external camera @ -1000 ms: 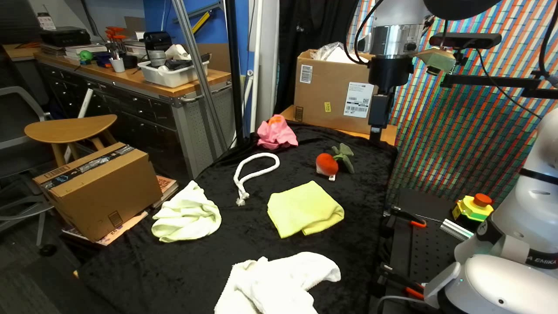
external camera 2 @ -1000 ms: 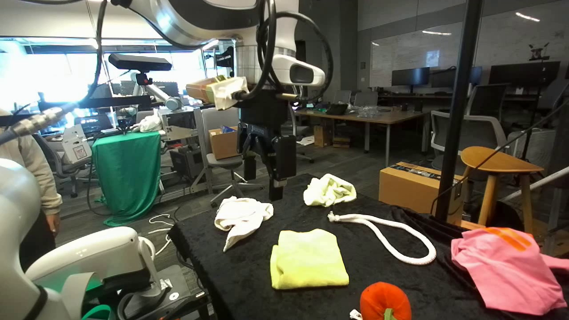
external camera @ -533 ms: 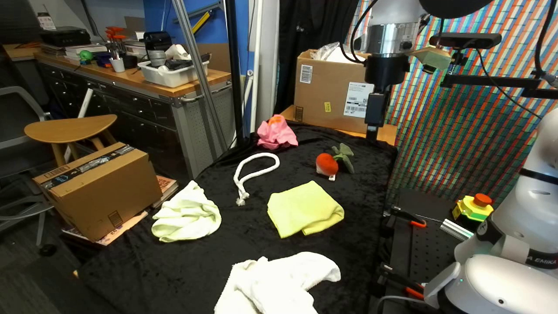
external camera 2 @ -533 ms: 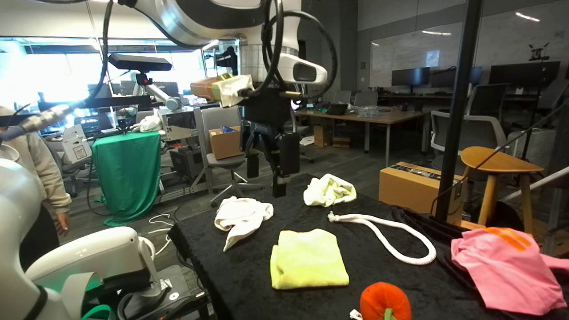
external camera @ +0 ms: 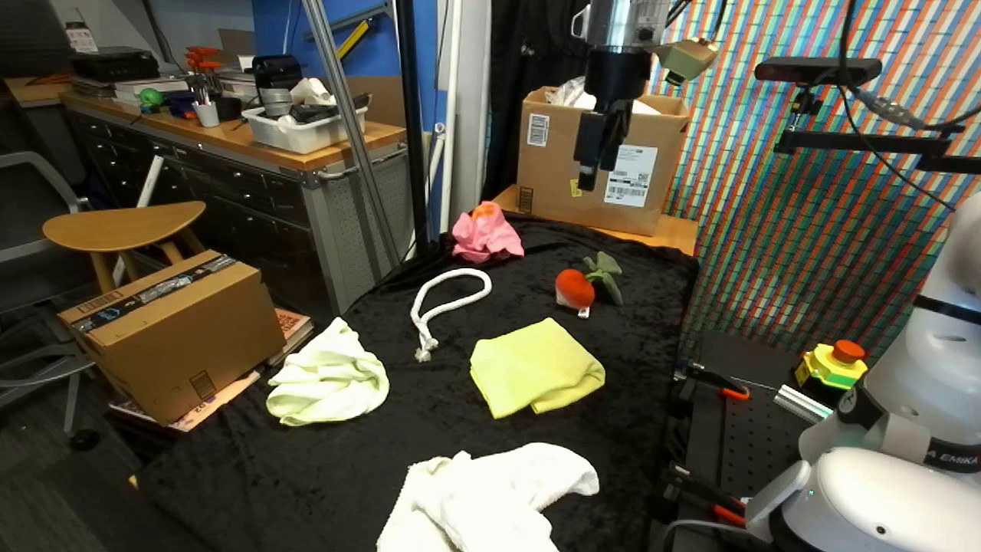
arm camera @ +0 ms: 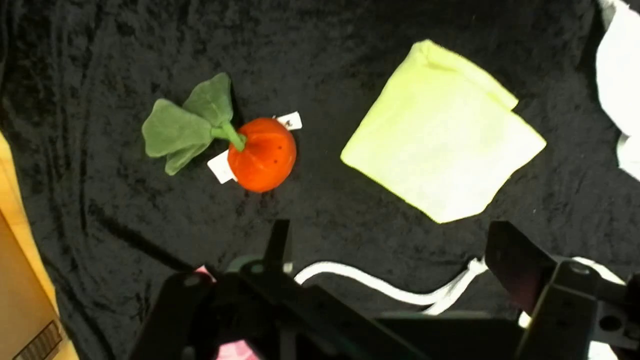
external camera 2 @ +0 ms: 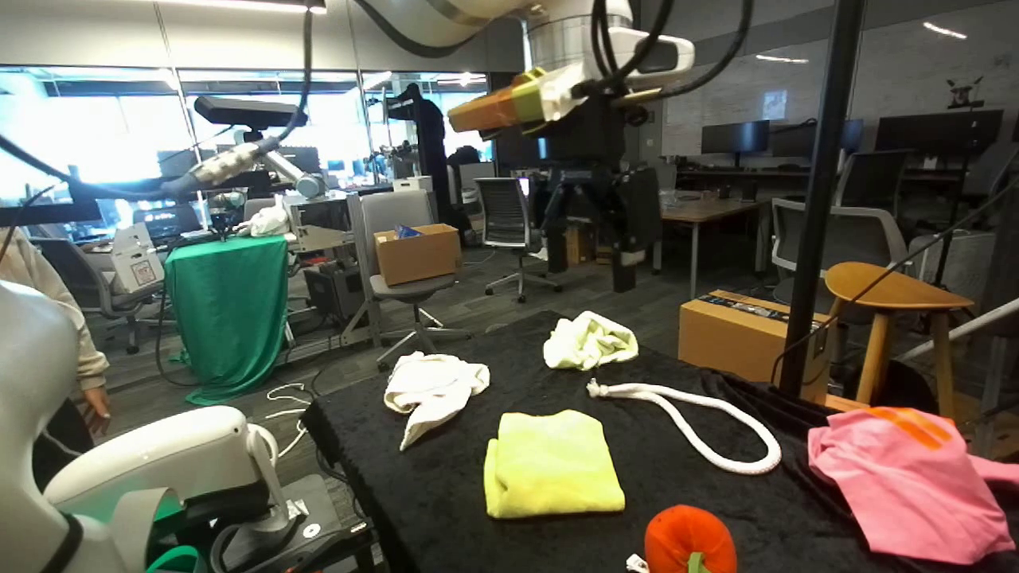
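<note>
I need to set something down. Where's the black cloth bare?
Bare black cloth lies between the pale green cloth, yellow cloth and white towel; a smaller patch between the white rope, pink cloth and red plush. There's also a narrow bare gap between red plush and yellow cloth.

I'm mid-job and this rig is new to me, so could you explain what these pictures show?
It's a single white robot arm ending in a black two-fingered gripper. Two pictures are taken from outside the robot; the third is the wrist view, looking down past the gripper. Below is a black-draped surface. On it lie a folded yellow cloth, a red plush vegetable with green leaves, a looped white rope, a crumpled pink cloth, a pale green cloth and a white cloth. Nothing is held: the gripper hangs open above the surface, touching none of these things.
</note>
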You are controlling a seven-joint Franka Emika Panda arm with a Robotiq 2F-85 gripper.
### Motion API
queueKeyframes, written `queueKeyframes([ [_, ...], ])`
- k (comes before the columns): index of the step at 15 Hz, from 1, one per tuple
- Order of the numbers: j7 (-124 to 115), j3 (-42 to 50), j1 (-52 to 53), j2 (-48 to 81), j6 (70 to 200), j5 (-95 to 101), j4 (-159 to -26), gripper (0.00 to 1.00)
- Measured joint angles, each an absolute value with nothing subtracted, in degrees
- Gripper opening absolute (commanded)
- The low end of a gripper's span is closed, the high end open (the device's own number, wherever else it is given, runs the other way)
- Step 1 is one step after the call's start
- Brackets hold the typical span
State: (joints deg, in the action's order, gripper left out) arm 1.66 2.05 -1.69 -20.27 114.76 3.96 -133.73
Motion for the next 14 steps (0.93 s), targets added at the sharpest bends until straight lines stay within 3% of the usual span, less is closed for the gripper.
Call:
queueKeyframes([
  [14,3.43,5.09,-5.01,18.56,121.92,4.24,-98.28,1.00],
])
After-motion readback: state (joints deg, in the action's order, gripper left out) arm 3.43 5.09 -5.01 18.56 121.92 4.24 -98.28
